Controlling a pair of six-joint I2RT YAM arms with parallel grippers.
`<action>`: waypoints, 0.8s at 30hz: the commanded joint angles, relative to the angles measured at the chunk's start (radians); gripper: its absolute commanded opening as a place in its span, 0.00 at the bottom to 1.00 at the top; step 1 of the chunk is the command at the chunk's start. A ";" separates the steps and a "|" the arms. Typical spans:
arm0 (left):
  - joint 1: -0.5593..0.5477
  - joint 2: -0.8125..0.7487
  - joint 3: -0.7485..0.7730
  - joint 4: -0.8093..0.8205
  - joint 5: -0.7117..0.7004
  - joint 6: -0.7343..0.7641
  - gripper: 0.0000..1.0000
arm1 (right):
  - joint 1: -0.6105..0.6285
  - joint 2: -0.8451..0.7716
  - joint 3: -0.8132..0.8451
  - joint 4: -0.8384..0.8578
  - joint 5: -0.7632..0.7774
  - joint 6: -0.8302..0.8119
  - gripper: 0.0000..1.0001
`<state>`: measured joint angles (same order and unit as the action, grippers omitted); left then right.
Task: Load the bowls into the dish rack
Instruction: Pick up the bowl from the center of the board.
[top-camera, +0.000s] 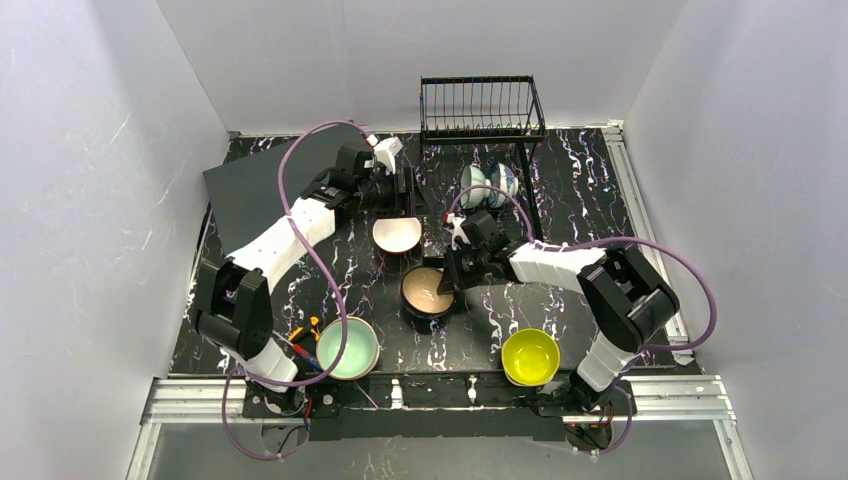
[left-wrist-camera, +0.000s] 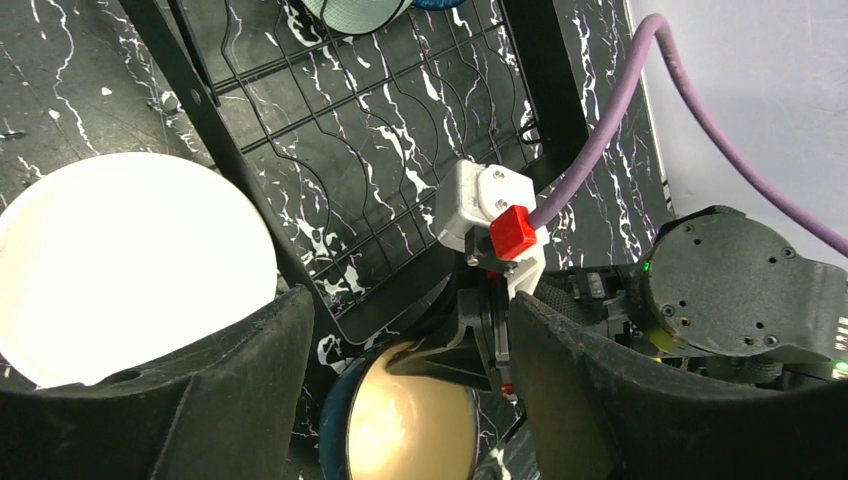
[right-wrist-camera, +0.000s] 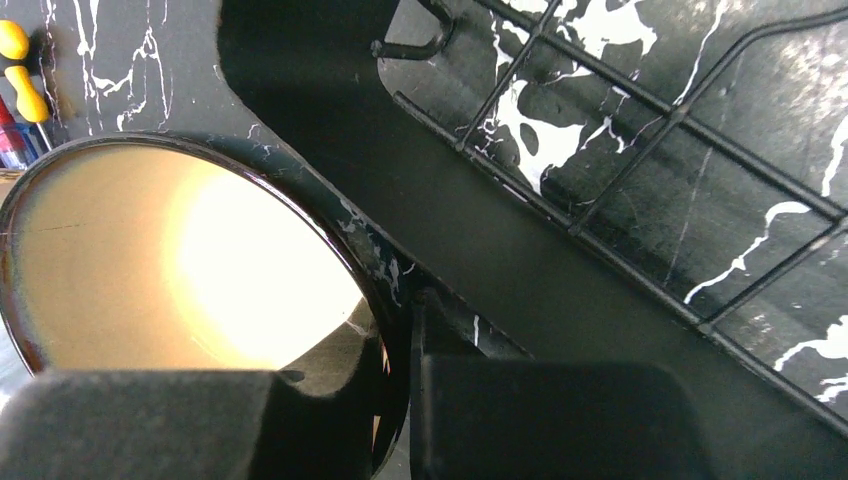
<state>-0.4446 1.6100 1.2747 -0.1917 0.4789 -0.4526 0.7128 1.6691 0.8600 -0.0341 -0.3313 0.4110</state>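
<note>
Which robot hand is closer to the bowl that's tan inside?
Right. The right gripper straddles the rim of the tan bowl; the left gripper hangs beside the white bowl.

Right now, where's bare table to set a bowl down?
Bare table lies right of the dish rack, up to the table edge, and along the near edge between the mint-green bowl and yellow bowl. It's crowded mid-table around the white bowl and dark bowl.
</note>
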 joint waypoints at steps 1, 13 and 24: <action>-0.005 -0.084 0.000 0.010 -0.034 0.021 0.69 | -0.004 -0.089 0.114 -0.033 -0.016 -0.012 0.01; -0.067 -0.091 0.038 -0.068 -0.130 0.108 0.68 | -0.090 -0.211 0.235 -0.246 0.269 -0.130 0.01; -0.135 -0.021 0.121 -0.204 -0.254 0.175 0.59 | -0.091 -0.300 0.252 -0.245 0.316 -0.131 0.01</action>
<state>-0.5629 1.5745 1.3464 -0.3233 0.2733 -0.3283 0.6228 1.4433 1.0439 -0.3340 -0.0261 0.2749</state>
